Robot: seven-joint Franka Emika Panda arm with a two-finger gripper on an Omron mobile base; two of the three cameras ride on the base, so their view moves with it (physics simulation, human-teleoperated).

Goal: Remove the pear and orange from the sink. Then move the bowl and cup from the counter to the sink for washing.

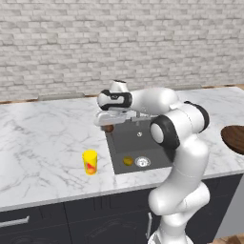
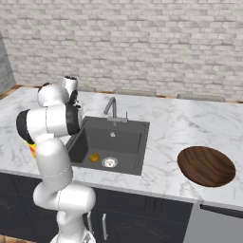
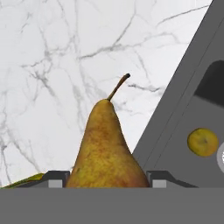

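Note:
My gripper is shut on the pear, a brownish-yellow fruit with its stem pointing up between the two fingertips. In the left base view the pear hangs under the gripper above the sink's left rim, at its back corner. The orange lies on the floor of the dark grey sink beside the steel drain; the hand view has the orange at right. The yellow cup stands on the counter left of the sink. The brown bowl rests on the counter to the sink's right.
A grey faucet rises at the back of the sink. White marble counter spreads to the left of the basin, under the pear. A brick wall runs behind the counter. Dark cabinet fronts sit below the counter edge.

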